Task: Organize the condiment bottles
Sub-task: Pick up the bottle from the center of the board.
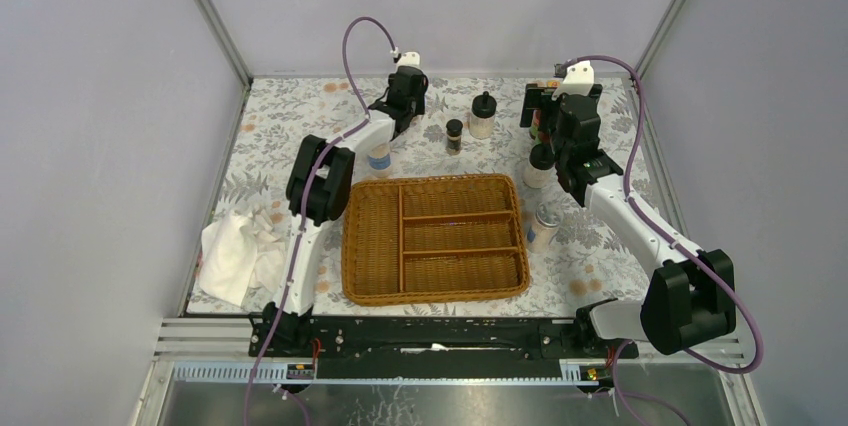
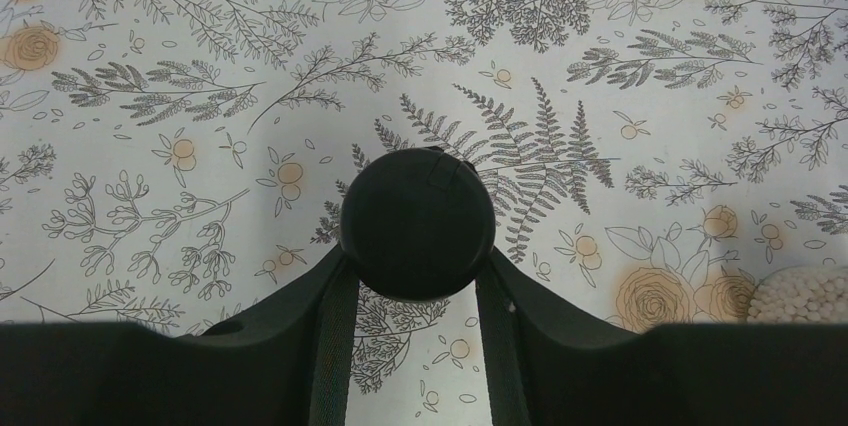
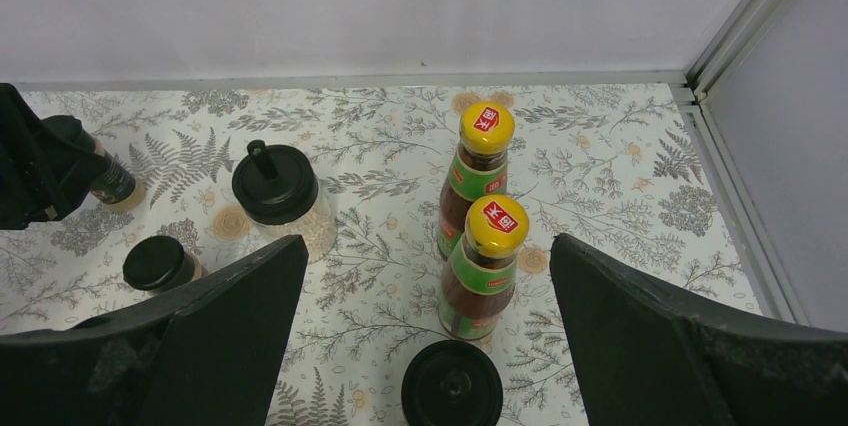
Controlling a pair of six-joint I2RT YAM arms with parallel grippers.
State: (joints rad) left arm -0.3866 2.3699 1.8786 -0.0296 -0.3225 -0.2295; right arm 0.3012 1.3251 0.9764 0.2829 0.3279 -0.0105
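A woven wicker basket (image 1: 436, 296) sits in the middle of the counter (image 1: 590, 264), split into one long compartment on its left side and three stacked beside it. A crumpled white cloth (image 1: 240, 254) lies left of the basket, apart from it. A sheet printed with grey ferns and orange flowers (image 2: 200, 96) covers the counter. Plain grey walls (image 1: 450, 6) enclose it.

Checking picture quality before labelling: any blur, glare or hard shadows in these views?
Top view: even soft light, basket crisp, no glare. Left wrist: tablecloth sharp, black cap nearly featureless. Right wrist: yellow-capped bottles sharp, shadows faint.
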